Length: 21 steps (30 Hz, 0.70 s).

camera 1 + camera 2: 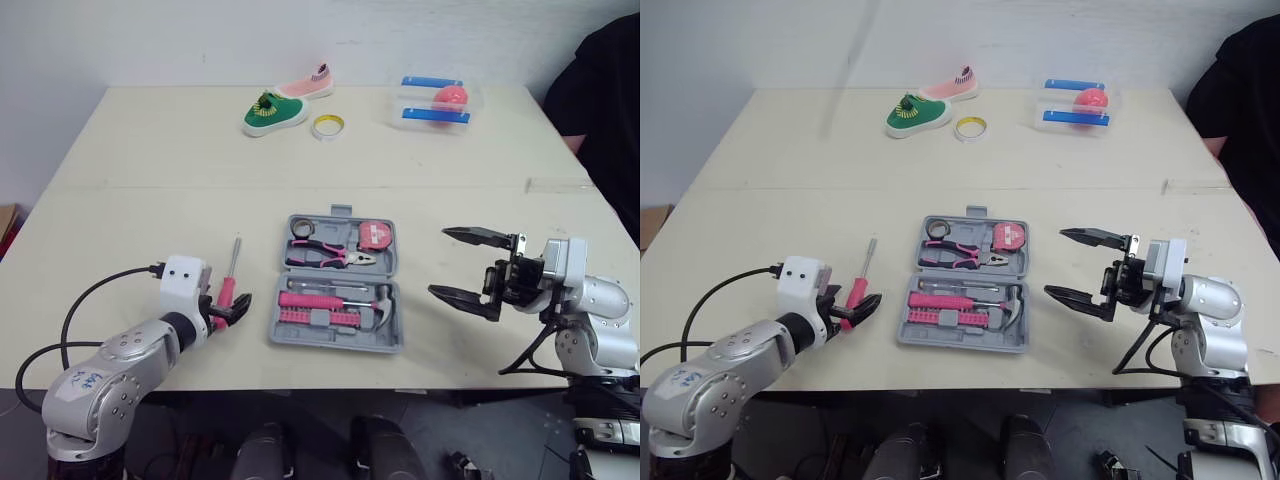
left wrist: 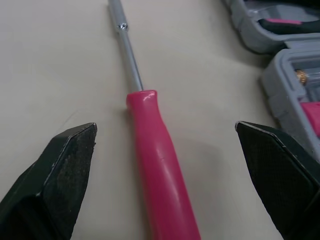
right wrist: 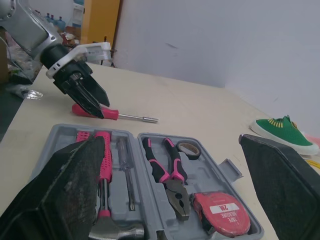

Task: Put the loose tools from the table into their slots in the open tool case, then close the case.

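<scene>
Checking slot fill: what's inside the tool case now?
In the tool case: pliers, tape measure, black tape roll, hammer, pink bit rack. Slot floors beneath them are covered.

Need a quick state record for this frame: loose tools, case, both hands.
loose tool: pink-handled screwdriver, lying on the table at the robot's left of the case
tool case: open; holds pliers, tape measure, hammer
left hand: open, straddling the screwdriver handle, not closed on it
right hand: open, empty, held to the case's right
task status: screwdriver not yet in its slot; case not closed
</scene>
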Each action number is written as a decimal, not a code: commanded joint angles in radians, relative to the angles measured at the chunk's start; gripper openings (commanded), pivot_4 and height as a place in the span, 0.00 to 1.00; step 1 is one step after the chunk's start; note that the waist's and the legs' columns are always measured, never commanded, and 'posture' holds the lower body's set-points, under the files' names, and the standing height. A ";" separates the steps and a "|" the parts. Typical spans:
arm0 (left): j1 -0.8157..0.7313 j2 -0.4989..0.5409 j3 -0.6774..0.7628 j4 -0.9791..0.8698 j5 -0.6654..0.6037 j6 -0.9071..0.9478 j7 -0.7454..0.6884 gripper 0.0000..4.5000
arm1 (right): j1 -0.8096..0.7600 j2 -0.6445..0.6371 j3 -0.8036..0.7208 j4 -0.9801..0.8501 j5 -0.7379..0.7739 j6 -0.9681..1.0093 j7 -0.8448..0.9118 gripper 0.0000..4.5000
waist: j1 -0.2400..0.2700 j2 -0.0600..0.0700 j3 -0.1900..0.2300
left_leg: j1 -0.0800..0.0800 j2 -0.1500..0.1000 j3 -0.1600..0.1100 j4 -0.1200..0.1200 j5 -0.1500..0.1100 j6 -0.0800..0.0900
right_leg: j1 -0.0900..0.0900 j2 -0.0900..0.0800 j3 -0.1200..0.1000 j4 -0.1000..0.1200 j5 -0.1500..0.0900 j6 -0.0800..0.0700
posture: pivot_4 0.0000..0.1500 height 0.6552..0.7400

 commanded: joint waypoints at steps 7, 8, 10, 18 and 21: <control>0.023 -0.059 -0.013 0.014 0.079 -0.025 -0.002 0.42 | 0.025 -0.010 -0.023 -0.052 0.000 0.007 -0.018 1.00 | 0.005 0.000 0.000 | 0.000 0.000 0.000 0.000 0.000 0.000 | 0.000 0.000 0.000 0.000 0.000 0.000 | 1.00 1.00; 0.023 -0.056 -0.008 0.025 0.083 -0.042 -0.015 0.32 | 0.030 -0.012 -0.025 -0.054 -0.004 0.002 -0.019 1.00 | 0.006 0.000 0.000 | 0.000 0.000 0.000 0.000 0.000 0.000 | 0.000 0.000 0.000 0.000 0.000 0.000 | 1.00 1.00; 0.023 -0.052 0.003 0.038 0.089 -0.083 -0.046 0.13 | 0.038 -0.015 -0.032 -0.058 -0.010 -0.003 -0.025 1.00 | 0.013 0.000 0.000 | 0.000 0.000 0.000 0.001 0.000 0.000 | 0.000 0.000 0.000 0.000 0.000 0.000 | 1.00 1.00; -0.021 0.118 0.005 0.098 0.097 -0.545 -0.476 0.12 | 0.072 -0.037 -0.071 -0.035 -0.042 -0.042 -0.059 1.00 | 0.025 0.000 0.000 | -0.001 0.000 0.000 0.001 -0.001 -0.001 | -0.001 -0.001 0.000 -0.001 0.000 -0.001 | 1.00 1.00; -0.069 0.234 -0.064 0.146 0.080 -0.664 -0.736 0.12 | 0.088 -0.061 -0.073 -0.021 -0.056 -0.050 -0.041 1.00 | 0.025 0.000 0.000 | -0.002 0.000 0.000 0.001 -0.003 -0.005 | -0.002 -0.001 -0.002 -0.001 0.000 -0.002 | 1.00 1.00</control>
